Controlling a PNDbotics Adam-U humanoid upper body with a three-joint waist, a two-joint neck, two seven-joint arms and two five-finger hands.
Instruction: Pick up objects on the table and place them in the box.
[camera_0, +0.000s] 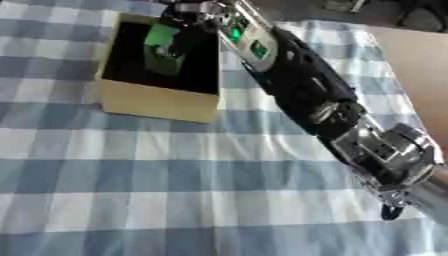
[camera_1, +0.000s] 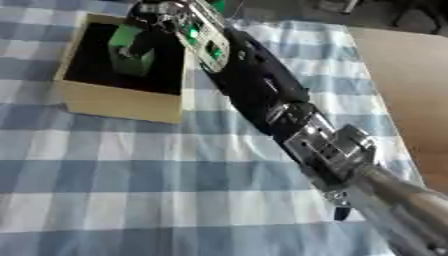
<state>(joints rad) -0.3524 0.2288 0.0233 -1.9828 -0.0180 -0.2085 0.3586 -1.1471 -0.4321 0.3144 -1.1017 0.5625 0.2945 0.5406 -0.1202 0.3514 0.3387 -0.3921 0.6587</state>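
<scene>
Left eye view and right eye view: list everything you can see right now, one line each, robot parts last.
box: one, tan cardboard with dark inside, far left of the table, open top.
green object: one, green, boxy, inside the box, under the robot hand.
tablecloth: one, blue and white check, covering most of the table.
bare table: one strip, tan, showing at the right edge past the cloth.
right arm: one, black and silver with green lights, crossing from lower right to the box.
right robot hand: one, over the box; its grip cannot be made out.
</scene>
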